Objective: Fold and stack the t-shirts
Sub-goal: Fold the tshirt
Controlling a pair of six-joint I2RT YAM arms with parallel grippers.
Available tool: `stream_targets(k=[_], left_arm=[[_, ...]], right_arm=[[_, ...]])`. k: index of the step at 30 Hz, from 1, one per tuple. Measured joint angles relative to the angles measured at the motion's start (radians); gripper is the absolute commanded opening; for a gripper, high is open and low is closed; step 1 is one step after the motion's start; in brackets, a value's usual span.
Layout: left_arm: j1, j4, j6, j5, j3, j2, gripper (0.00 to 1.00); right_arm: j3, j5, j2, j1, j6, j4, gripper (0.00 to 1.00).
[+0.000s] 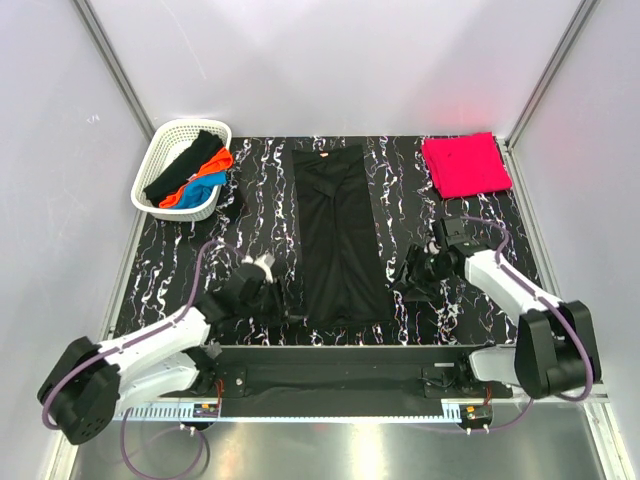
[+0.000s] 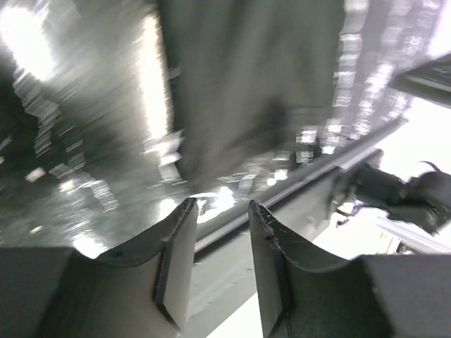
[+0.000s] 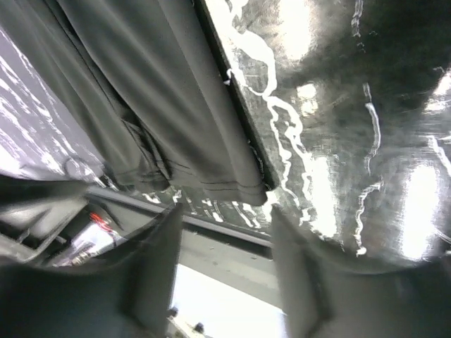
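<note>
Two grippers flank the long black t-shirt point(image 1: 340, 235), folded to a narrow strip running top-to-bottom at centre of the marbled table point(image 1: 255, 190). Left gripper point(image 1: 275, 292) sits just beside the strip's lower-left edge. Its wrist view is blurred but shows fingers point(image 2: 176, 253) spread, w/ nothing btwn them. Right gripper point(image 1: 408, 280) is near the lower-right edge, apart from the cloth. Its fingers point(image 3: 296, 274) are also spread & empty, shirt hem just above them in frame. Pinkish-red t-shirt point(image 1: 466, 165) lies folded at upper right. White basket point(image 1: 150, 172), upper left, holds a black shirt point(image 1: 185, 165), orange shirt point(image 1: 207, 166) & blue shirt point(image 1: 200, 187).
</note>
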Motion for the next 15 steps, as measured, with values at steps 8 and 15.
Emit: stream_targets(k=[8, 15], left_arm=[[0.008, 0.113, -0.100, -0.001, -0.099, 0.095, 0.56], [0.011, 0.200, -0.119, 0.029, -0.048, 0.236, 0.52]], right_arm=[[-0.069, -0.097, 0.126, 0.000, -0.001, 0.106, 0.47], [-0.110, -0.148, 0.196, 0.000, -0.007, 0.169, 0.47]])
